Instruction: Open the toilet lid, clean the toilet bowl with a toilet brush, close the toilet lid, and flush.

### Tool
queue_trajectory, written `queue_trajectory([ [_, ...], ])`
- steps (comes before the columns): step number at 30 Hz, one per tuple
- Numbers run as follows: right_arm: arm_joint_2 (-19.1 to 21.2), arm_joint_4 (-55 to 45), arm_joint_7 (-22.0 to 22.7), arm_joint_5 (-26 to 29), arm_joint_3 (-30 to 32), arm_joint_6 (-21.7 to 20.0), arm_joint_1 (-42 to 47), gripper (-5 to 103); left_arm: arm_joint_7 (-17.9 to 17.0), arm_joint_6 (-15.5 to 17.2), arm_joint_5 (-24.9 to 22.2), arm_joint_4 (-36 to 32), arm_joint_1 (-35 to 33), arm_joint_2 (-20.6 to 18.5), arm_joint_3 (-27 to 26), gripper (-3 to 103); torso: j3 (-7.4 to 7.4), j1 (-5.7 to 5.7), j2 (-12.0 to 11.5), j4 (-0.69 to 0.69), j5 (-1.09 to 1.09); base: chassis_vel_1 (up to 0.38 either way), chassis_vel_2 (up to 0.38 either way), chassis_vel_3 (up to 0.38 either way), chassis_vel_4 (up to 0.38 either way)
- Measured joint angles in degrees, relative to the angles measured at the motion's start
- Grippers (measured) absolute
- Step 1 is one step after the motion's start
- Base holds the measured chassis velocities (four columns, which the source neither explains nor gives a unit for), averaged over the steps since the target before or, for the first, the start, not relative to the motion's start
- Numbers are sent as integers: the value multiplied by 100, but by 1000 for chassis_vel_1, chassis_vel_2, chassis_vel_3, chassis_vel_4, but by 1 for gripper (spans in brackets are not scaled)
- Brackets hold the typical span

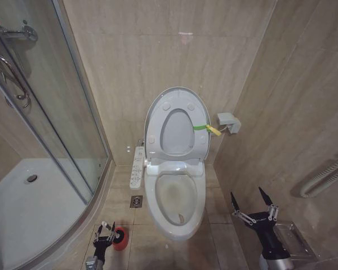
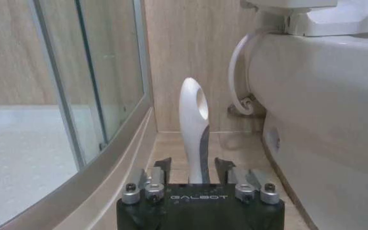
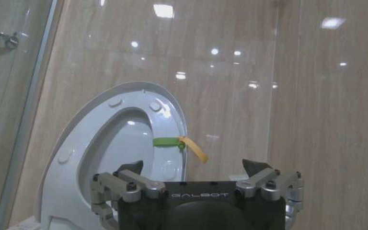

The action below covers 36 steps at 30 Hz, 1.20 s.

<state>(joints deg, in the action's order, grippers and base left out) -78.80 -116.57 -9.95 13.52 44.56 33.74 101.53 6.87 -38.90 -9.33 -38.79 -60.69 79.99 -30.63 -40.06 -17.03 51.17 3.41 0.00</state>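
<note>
The left gripper [image 1: 106,229] hangs low at the near left, just above the floor beside the toilet, its fingers spread on either side of the toilet brush [image 2: 194,132] without pressing on it; in the left wrist view the pale handle, with its looped top and grey grip strip, stands upright in the gap between them. The brush sits in its red cup holder [image 1: 121,238] on the beige floor tiles [image 1: 158,247], just left of the near end of the toilet bowl [image 1: 175,198]. The right gripper [image 1: 254,207] is held at the near right, well apart from the bowl and close to the right wall, its two dark fingers spread wide and holding nothing. Between the two arms the white bowl lies open, with yellowish-brown staining inside. The toilet lid [image 1: 176,125] is raised and leans against the far wall, with the seat ring [image 3: 110,165] folded up against it, so the small round bumpers face the room. A green band with a yellow tag [image 1: 207,129] is tied on the lid's right edge. A white control panel [image 1: 137,167] runs along the bowl's left side, and a small floor drain [image 1: 136,201] sits beside it. On the left, the curved glass shower screen [image 1: 50,107] encloses a white shower tray [image 1: 28,208]. Glossy beige tiles cover the far and right walls, with a small white box [image 1: 228,121] mounted right of the lid.
</note>
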Motion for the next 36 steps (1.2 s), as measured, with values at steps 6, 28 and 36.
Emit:
queue_trajectory([
  [6, 0, 0, 0, 0, 0, 0, 0, 100, 43, 10, -5, 12, 3, -4, -3, 28, 0, 0, 0, 0, 0, 0, 0, 0, 0],
  [28, 0, 0, 0, 0, 0, 0, 0, 100, 176, -79, -300, -94, -81, 87, -93, 18, 0, 0, 0, 0, -1, 0, 0, 0, 0],
  [36, 0, 0, 0, 0, 0, 0, 0, 100, 97, 65, -294, -643, -422, 159, -79, 18, 0, 0, 0, 0, -1, 0, 0, 0, 0],
])
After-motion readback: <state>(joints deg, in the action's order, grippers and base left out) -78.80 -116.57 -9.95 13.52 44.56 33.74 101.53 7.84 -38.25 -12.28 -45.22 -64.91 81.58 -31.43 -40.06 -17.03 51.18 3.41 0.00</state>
